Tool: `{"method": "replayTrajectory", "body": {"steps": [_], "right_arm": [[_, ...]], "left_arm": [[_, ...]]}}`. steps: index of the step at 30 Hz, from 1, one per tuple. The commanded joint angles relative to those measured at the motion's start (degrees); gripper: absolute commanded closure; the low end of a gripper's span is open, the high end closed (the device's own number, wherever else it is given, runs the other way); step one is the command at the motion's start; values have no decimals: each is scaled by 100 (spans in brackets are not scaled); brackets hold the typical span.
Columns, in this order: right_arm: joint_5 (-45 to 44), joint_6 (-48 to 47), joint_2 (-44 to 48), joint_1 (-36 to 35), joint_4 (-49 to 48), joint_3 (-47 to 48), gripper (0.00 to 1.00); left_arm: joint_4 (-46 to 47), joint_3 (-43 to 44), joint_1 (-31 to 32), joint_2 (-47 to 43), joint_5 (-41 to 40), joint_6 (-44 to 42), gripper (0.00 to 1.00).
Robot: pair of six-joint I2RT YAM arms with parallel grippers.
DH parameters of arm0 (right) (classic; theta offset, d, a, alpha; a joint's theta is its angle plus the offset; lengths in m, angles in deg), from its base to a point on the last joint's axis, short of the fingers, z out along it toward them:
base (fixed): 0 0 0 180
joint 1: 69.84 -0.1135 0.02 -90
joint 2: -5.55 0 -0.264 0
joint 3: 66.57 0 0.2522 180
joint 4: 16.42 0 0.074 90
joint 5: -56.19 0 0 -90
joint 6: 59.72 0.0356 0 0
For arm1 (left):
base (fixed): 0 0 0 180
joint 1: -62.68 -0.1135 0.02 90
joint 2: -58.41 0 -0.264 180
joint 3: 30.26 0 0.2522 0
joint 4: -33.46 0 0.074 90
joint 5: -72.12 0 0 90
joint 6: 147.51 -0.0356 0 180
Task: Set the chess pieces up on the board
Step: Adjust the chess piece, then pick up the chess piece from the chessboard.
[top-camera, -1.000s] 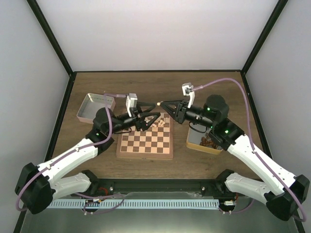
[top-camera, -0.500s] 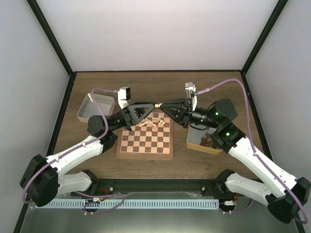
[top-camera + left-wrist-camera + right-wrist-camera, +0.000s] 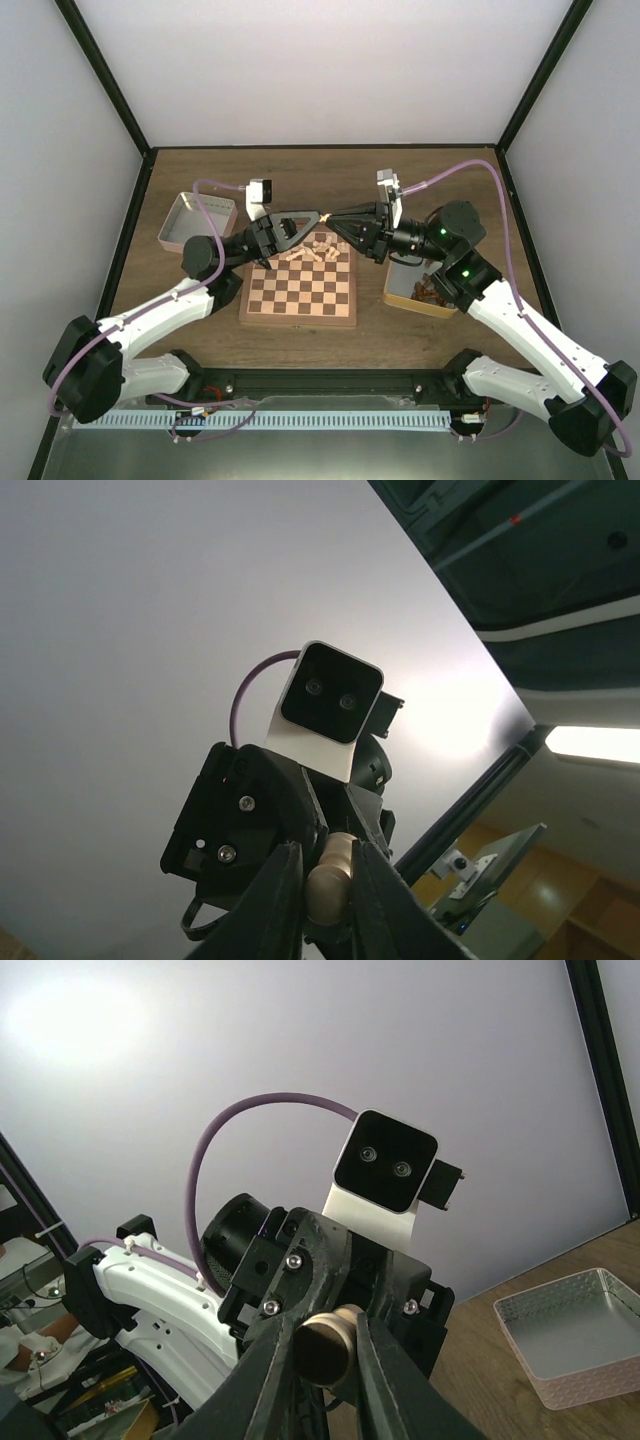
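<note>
One pale chess piece [image 3: 326, 216] hangs in the air above the far edge of the board [image 3: 298, 320], with both grippers on it. My left gripper [image 3: 320, 217] comes in from the left and is shut on the piece [image 3: 330, 880]. My right gripper [image 3: 333, 217] meets it tip to tip from the right and is shut on the same piece, whose round base [image 3: 322, 1348] faces the right wrist camera. Several other pale chess pieces [image 3: 315, 252] lie in a heap on the board's far rows.
A silver tray [image 3: 195, 220] sits at the left back, also visible as the tray [image 3: 575, 1345] in the right wrist view. A tan tray [image 3: 420, 292] with dark pieces lies right of the board, under the right arm. Grey walls enclose the table.
The left arm has risen a little, and its jaws have shut on the piece that the right gripper holds. The right gripper has stayed nearly still.
</note>
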Motion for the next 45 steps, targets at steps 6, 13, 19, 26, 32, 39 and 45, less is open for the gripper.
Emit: {"method": "replayTrajectory", "body": {"steps": [6, 13, 19, 26, 32, 39, 45], "right_arm": [[-276, -168, -50, 19, 365, 179, 68], [-1288, -49, 169, 20, 997, 78, 36], [-2428, -1, -28, 25, 1888, -67, 32], [-2676, -9, -1378, 19, 2547, 338, 39], [-2830, -344, -3578, -211, 3338, 1766, 51], [-2937, -660, -5465, -514, 4200, 3468, 61], [-2895, -865, -6110, -633, 4483, 3976, 61]], "left_arm": [[128, -184, 11, -222, -302, -428, 96], [-3265, 5, -26, -1029, -1191, -2561, 96], [-6751, 503, -26, -1599, -3678, -4639, 96], [-8272, 911, -27, -1768, -5187, -5360, 96], [-8409, 872, -40, -1780, -5499, -5520, 96], [-8404, 734, -59, -1865, -5578, -5597, 96], [-8301, 625, -78, -1903, -5435, -5608, 96]]}}
